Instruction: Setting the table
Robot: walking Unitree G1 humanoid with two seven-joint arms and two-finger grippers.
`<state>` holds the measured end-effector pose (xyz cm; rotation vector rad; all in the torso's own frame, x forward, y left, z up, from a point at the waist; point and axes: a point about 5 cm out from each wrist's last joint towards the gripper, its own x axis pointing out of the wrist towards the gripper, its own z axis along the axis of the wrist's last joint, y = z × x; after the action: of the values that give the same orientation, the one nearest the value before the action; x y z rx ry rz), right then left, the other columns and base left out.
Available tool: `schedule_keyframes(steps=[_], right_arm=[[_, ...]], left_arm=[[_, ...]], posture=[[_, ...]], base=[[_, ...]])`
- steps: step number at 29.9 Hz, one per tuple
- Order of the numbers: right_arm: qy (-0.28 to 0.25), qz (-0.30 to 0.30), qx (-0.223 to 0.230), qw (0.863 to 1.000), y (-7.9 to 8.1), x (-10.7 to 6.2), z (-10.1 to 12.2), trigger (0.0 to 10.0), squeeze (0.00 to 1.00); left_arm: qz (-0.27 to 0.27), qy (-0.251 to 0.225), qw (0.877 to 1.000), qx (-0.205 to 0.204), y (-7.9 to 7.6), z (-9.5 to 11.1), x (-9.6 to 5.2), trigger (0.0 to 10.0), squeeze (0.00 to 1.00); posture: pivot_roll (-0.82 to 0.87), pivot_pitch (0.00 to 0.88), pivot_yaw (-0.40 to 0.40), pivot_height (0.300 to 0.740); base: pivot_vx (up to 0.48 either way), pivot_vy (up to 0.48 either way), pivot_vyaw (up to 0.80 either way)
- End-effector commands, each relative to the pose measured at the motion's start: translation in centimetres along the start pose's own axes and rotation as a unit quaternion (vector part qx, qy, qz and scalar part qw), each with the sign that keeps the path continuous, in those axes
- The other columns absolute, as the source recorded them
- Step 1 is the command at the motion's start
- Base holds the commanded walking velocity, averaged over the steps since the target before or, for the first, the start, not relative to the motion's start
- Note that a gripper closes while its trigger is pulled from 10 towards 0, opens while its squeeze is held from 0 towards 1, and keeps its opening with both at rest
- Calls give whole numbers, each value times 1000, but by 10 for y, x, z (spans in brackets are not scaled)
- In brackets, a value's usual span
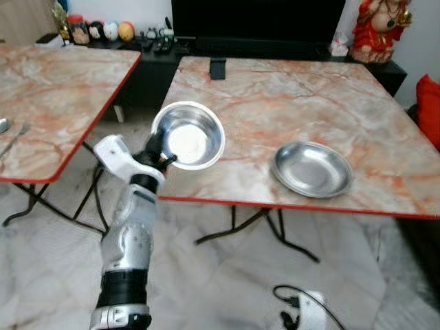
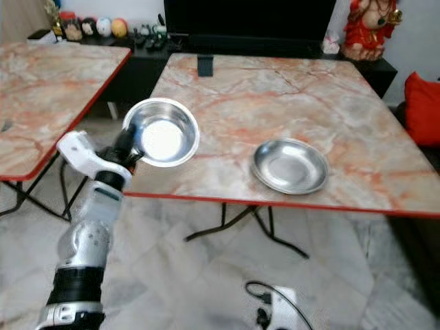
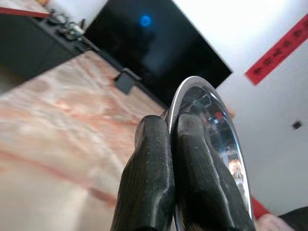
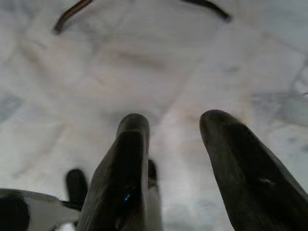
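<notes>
The steel bowl (image 1: 188,135) is held up off the marble surface (image 1: 289,103), over that surface's near left corner, its mouth tipped toward the camera. The left hand (image 1: 161,157) has it by the near rim: in the left wrist view the two black fingers (image 3: 149,178) are pressed together with the thin rim (image 3: 192,86) pinched between them, one finger outside the wall and one inside. A rim pinch like this suits a shallow, light vessel with no handle, and probably keeps the base free so it can be set down flat.

Further right on the same surface, well apart from the bowl, a steel plate (image 1: 313,168) lies flat near the front edge, likely marking a place setting; the bowl may be meant to go beside or on it.

The right hand (image 4: 173,144) hangs low over the pale floor (image 4: 168,72), fingers spread apart and holding nothing. A second marble surface (image 1: 48,103) stands to the left, with cutlery (image 1: 8,134) at its edge.
</notes>
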<state>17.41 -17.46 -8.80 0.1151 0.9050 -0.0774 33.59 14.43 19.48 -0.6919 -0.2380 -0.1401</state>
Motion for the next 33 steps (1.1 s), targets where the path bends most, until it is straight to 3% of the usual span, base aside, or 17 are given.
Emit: schedule_keyframes(steps=[1, 20, 22, 25, 33], right_arm=[[0, 11, 7, 1000, 10, 1, -1, 10000, 0], [-1, 9, 2, 1000, 7, 1, 0, 10000, 0], [-1, 10, 2, 1000, 7, 1, 0, 10000, 0], [-1, 9, 3, 1000, 7, 1, 0, 10000, 0], [-2, 10, 3, 1000, 7, 1, 1, 10000, 0]], left_arm=[[4, -9, 1000, 13, 4, 7, 0, 10000, 0], [1, -8, 1000, 30, 8, 9, 0, 10000, 0], [1, 2, 998, 56, 10, 9, 1, 10000, 0], [-17, 30, 988, 151, 13, 8, 2, 10000, 0], [-37, 35, 971, 232, 22, 24, 3, 10000, 0]], posture=[[101, 0, -36, 740], [95, 0, -52, 740], [95, 0, -52, 740], [94, 0, -52, 740], [98, 0, -50, 740]], base=[[0, -428, 0], [0, -417, 0], [0, 0, 0], [0, 0, 0], [0, 0, 0]])
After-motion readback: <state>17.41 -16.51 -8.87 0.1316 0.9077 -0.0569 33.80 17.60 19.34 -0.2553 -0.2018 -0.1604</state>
